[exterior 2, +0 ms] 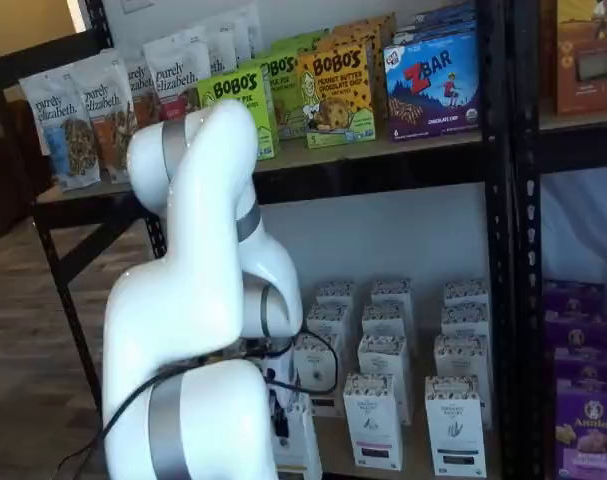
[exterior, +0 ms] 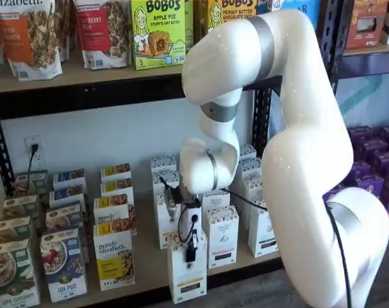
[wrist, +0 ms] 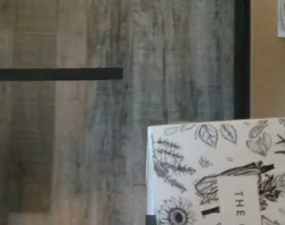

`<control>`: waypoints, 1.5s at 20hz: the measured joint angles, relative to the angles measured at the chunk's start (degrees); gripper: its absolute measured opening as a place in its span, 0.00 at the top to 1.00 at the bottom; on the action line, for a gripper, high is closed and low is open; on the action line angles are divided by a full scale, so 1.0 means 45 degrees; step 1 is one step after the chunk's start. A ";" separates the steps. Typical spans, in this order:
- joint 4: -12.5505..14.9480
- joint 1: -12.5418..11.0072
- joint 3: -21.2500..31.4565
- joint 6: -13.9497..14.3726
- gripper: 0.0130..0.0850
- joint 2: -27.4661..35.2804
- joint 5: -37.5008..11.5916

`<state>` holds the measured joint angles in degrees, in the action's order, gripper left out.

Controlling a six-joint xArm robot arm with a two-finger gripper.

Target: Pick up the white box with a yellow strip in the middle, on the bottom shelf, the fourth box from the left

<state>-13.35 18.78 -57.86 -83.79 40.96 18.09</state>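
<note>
In front of the bottom shelf (exterior: 149, 260), the hand (exterior: 190, 247) grips the white box (exterior: 186, 276) above grey wood-grain flooring (wrist: 109, 140).

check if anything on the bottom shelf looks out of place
One white box hangs forward of its row, out past the front edge of the bottom shelf, with the gripper shut on its top; the other boxes stand in line.

The white box (exterior: 187, 276), tall, narrow, with a yellow-orange strip, hangs upright from the gripper, out past the front edge of the tan bottom shelf (exterior: 149, 269), six o'clock of its row.
</note>
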 joint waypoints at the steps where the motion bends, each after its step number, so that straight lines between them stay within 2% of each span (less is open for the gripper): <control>1: -0.0042 0.0053 0.0296 0.0003 0.50 -0.0220 -0.0031; 5: -0.0448 0.0258 0.1268 -0.0203 0.50 -0.0931 -0.0225; 7: -0.0955 0.0349 0.1749 -0.0606 0.50 -0.1362 -0.0190; 8: -0.0951 0.0376 0.2014 -0.0575 0.50 -0.1565 -0.0280; 11: -0.0374 0.0402 0.2795 -0.0002 0.50 -0.2186 -0.0580; 18: -0.1598 0.0742 0.4489 -0.0857 0.50 -0.3968 -0.1094; 22: -0.0547 0.0703 0.5097 0.0160 0.50 -0.4930 -0.0946; 27: 0.1416 0.0602 0.5596 0.2000 0.50 -0.6218 -0.0176; 30: 0.2014 0.0614 0.5810 0.2596 0.50 -0.6953 0.0351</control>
<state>-4.29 21.54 -31.71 -72.11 9.67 19.67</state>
